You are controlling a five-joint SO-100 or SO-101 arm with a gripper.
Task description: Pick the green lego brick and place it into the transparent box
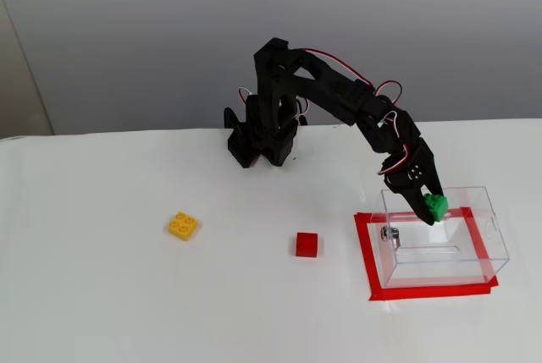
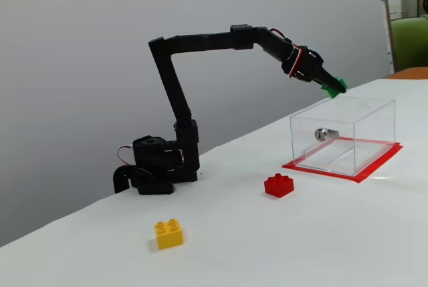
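Note:
The green lego brick (image 1: 437, 205) is held in my black gripper (image 1: 430, 208), shut on it, over the open top of the transparent box (image 1: 487, 228). In the other fixed view the green brick (image 2: 335, 86) sits at the gripper tip (image 2: 332, 86) just above the box's far rim. The box is a clear rectangular container with a small metal knob (image 1: 389, 233) on its side, standing on a red taped rectangle (image 1: 366, 253). I see nothing inside the box.
A red brick (image 1: 306, 244) lies on the white table left of the box, and a yellow studded brick (image 1: 182, 226) farther left. The arm's base (image 1: 261, 139) stands at the back of the table. A grey wall is behind.

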